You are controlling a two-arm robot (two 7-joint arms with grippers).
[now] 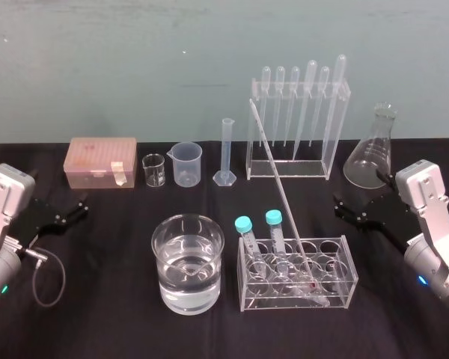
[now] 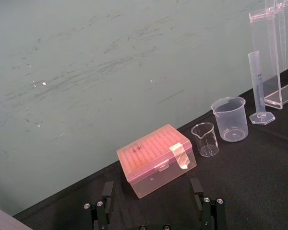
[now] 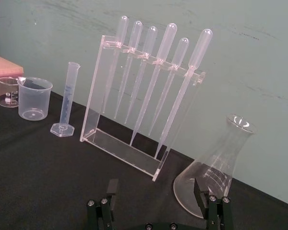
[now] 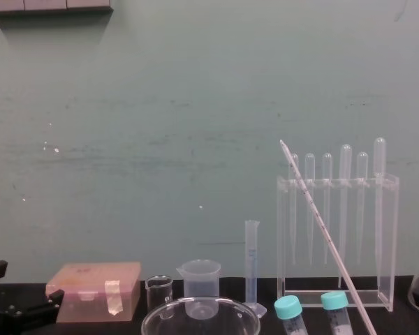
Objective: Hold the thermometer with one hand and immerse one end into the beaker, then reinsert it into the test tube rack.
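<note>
Thermometer [image 1: 280,187], long whitish glass rod, leans in clear rack [image 1: 284,301]; our black left gripper [image 1: 75,209] and right gripper [image 1: 341,207] gape empty; pinching could snap it.

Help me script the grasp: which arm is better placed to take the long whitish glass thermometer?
Probably right: the black right pincer, open, hovers near the thermometer leaning in the low clear tube rack; the left pincer sits farther, beyond the wide glass beaker.

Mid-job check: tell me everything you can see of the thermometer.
The thermometer is a long, thin, whitish glass rod with fine dark marks. It stands tilted, lower end in a cell of the low clear rack beside two teal-capped tubes, top leaning back and left in front of the pipette stand. Nothing holds it.
</note>
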